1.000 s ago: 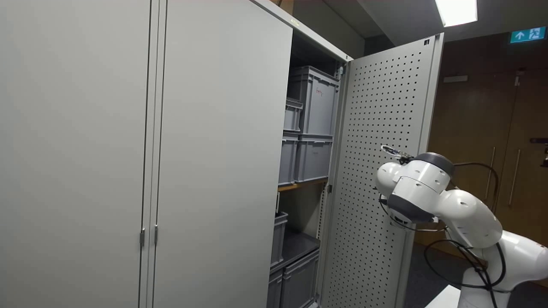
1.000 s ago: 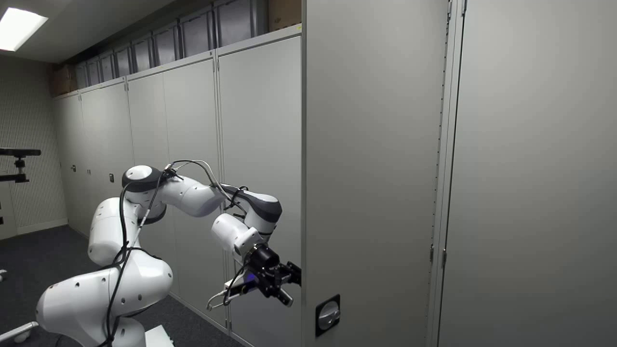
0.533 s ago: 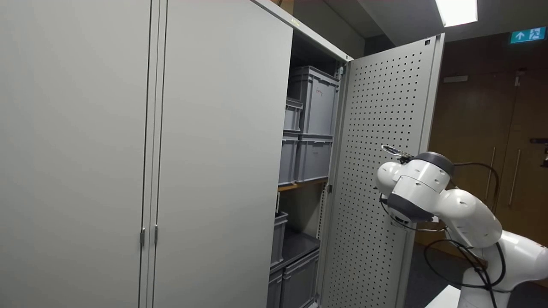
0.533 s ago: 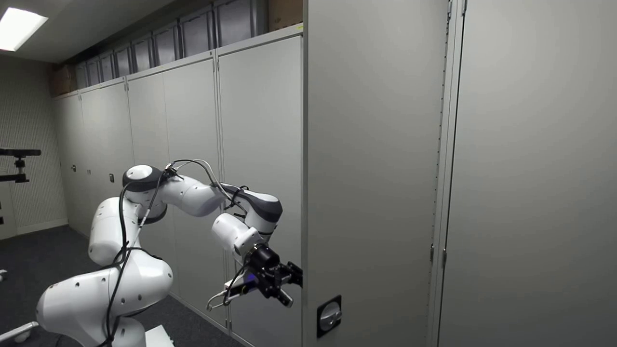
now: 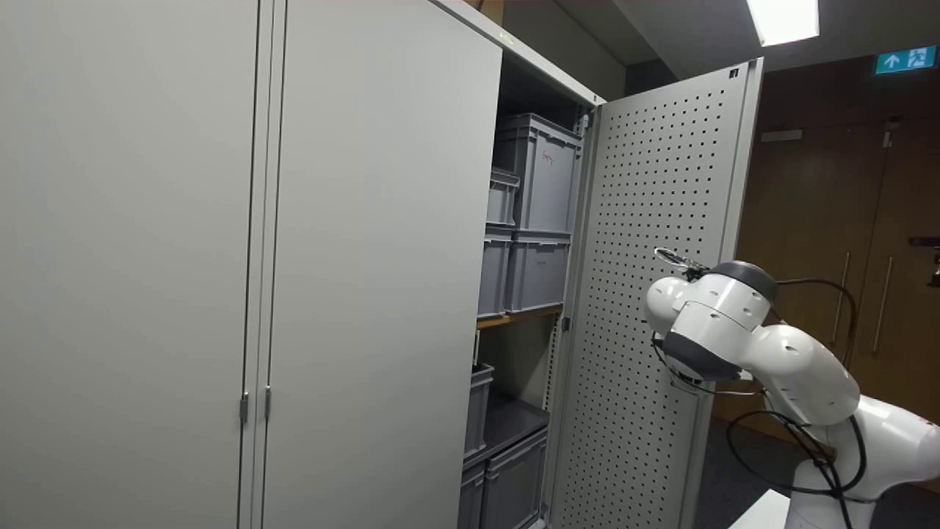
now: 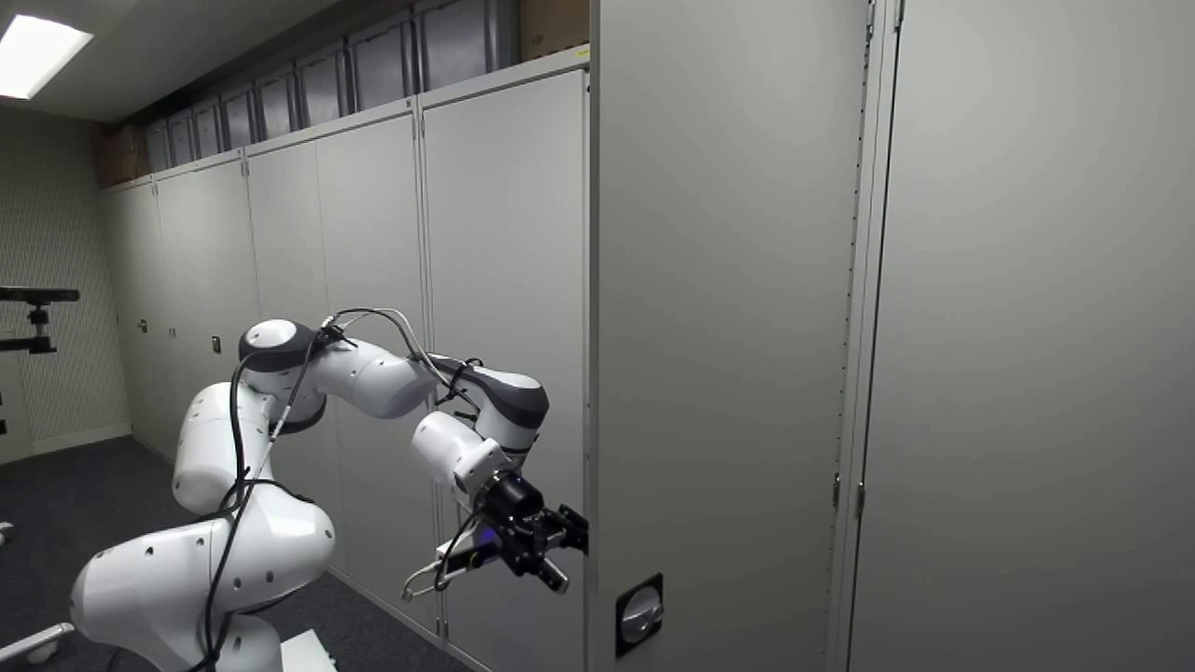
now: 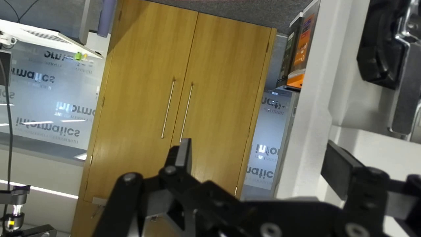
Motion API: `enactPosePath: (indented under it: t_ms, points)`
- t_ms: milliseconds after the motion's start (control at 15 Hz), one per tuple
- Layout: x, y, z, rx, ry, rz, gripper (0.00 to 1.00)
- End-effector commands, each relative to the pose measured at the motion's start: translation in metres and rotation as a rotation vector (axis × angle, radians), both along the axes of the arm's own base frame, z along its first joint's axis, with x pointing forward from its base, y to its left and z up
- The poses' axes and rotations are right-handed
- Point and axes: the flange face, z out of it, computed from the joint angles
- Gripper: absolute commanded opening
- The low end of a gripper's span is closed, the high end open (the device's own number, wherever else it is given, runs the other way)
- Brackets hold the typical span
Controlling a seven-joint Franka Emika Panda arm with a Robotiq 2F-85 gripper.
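A grey cabinet door (image 5: 646,220) stands swung out, its perforated inner side showing. Its outer face (image 6: 728,373) carries a round handle (image 6: 639,614) low near the free edge. My black gripper (image 6: 569,560) is on the inner side, beside that free edge, which hides part of the far finger. In the wrist view the gripper (image 7: 261,161) is spread wide with nothing between its fingers. The right-hand finger pad (image 7: 338,168) lies over the pale door (image 7: 306,148); contact cannot be told. A black-and-metal latch part (image 7: 381,46) sits above it. The gripper is hidden in an exterior view behind the arm (image 5: 712,316).
Several grey boxes (image 5: 543,176) fill the cabinet shelves, next to a closed cabinet door (image 5: 367,257). More closed cabinet doors (image 6: 504,280) run behind the arm. Cables (image 5: 830,485) hang along the arm. Wooden double doors (image 7: 158,65) stand across the room.
The door's free edge and handle have shifted slightly to the right, so the door stands a little wider. My gripper has moved a little the same way, staying open.
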Motion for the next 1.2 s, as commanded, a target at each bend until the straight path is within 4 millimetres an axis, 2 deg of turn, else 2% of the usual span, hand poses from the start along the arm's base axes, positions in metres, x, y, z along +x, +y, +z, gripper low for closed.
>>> enactPosePath:
  t_ms: [0,867,1133]
  points:
    - [-0.005,-0.013,0.012,-0.022,-0.001,-0.03,1.0]
    - [0.001,-0.02,0.012,-0.034,-0.012,-0.045,1.0]
    - [0.0,-0.028,0.012,-0.025,-0.008,-0.062,1.0]
